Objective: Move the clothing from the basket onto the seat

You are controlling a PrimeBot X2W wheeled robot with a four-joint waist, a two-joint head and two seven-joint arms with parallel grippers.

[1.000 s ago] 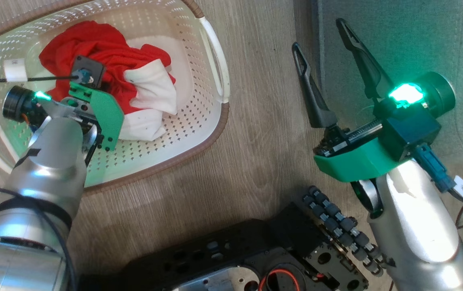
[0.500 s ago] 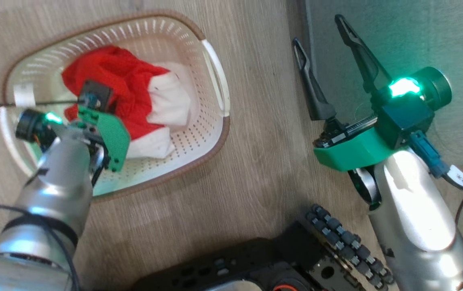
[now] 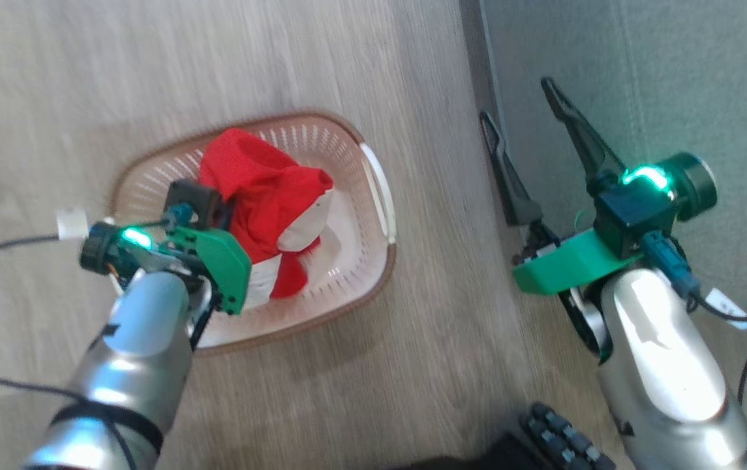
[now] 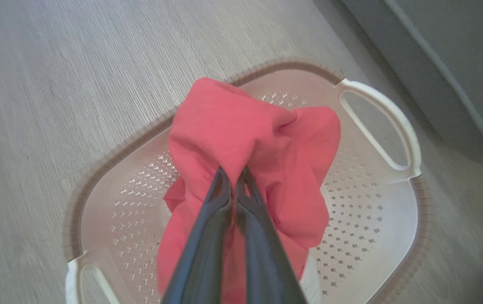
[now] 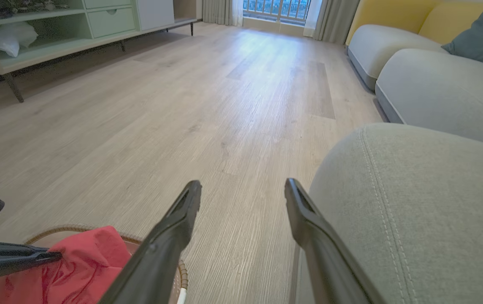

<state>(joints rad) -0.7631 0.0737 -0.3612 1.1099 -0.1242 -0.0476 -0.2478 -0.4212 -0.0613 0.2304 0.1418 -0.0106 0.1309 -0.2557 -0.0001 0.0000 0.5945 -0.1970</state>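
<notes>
The clothing (image 4: pixel 233 135) is held up as one red bundle above the basket (image 4: pixel 363 219). Its upper fold is raised over the rim, and its lower folds hang down inside the walls. The left gripper (image 4: pixel 233 175) is clamped on this upper fold, the two dark fingers pressed together with the fabric between them. The basket stands on the wooden floor (image 5: pixel 182 105). The seat (image 5: pixel 414 202) lies to the robot's right, apart from the basket, with a strip of floor between them. The right gripper (image 5: pixel 242 185) is held with its fingers wide apart and nothing between them, just at the edge of the seat.

The step in hand is judged to be the lifting out. To do it well, the bundle should be raised until its lowest hem is clear of the rim, so that the light basket is not dragged along. Only after that should it be carried sideways over the seat. Because only one fold is pinched, a loose piece could slip down, so the motion is better kept slow and even.

The pinch itself is seen plainly in the left wrist view. In the head view it is hidden behind the green body of the gripper, but a white panel (image 3: pixel 308 222) of the clothing is shown there. The height of the seat above the floor can be judged from the right wrist view.
</notes>
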